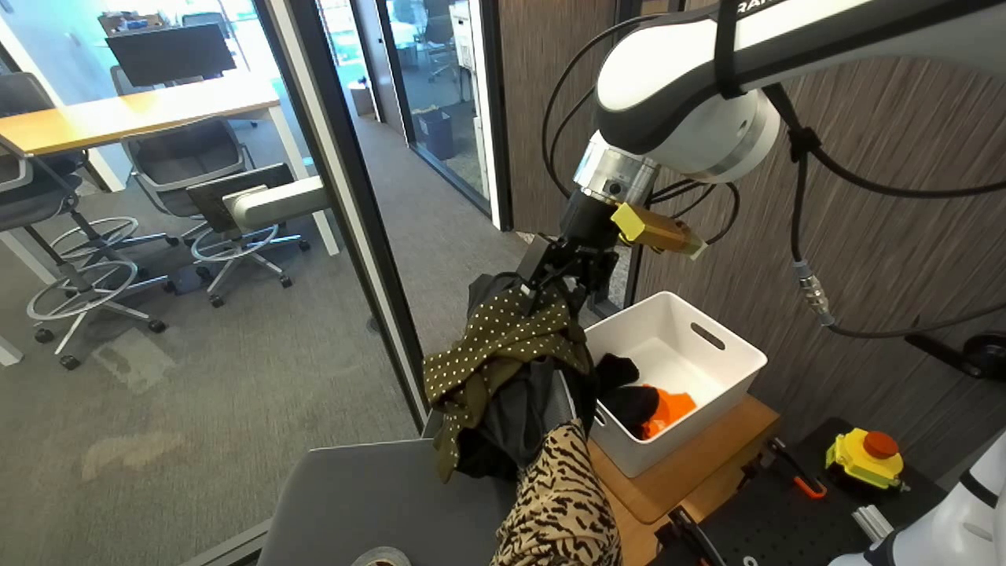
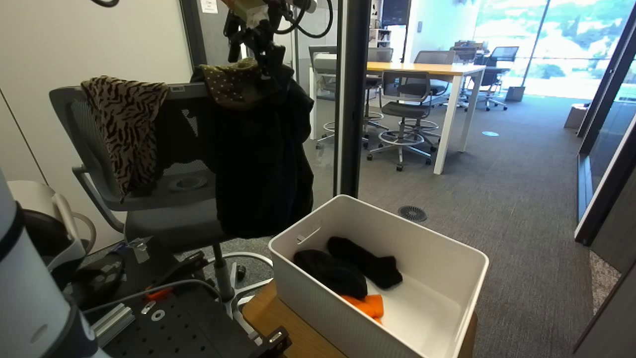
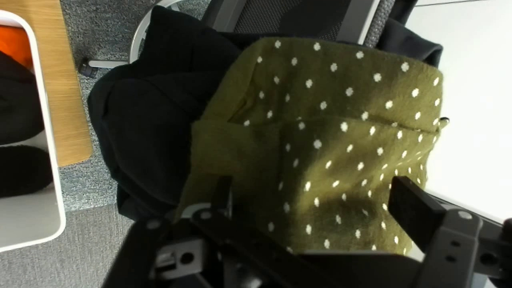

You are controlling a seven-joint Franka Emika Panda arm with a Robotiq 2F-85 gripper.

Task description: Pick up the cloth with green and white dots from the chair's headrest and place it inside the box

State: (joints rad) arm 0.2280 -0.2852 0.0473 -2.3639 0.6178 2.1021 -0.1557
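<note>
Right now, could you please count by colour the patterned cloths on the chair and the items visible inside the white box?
Olive-green dotted cloth: 1
Tan-and-black animal-print cloth: 1
Black items inside: 2
Orange item inside: 1
Total: 5

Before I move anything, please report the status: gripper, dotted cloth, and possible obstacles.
Gripper open, contact unclear. Dotted cloth just below, draped over chair back, not yet in white box. Black garment under it, might get grabbed too.
</note>
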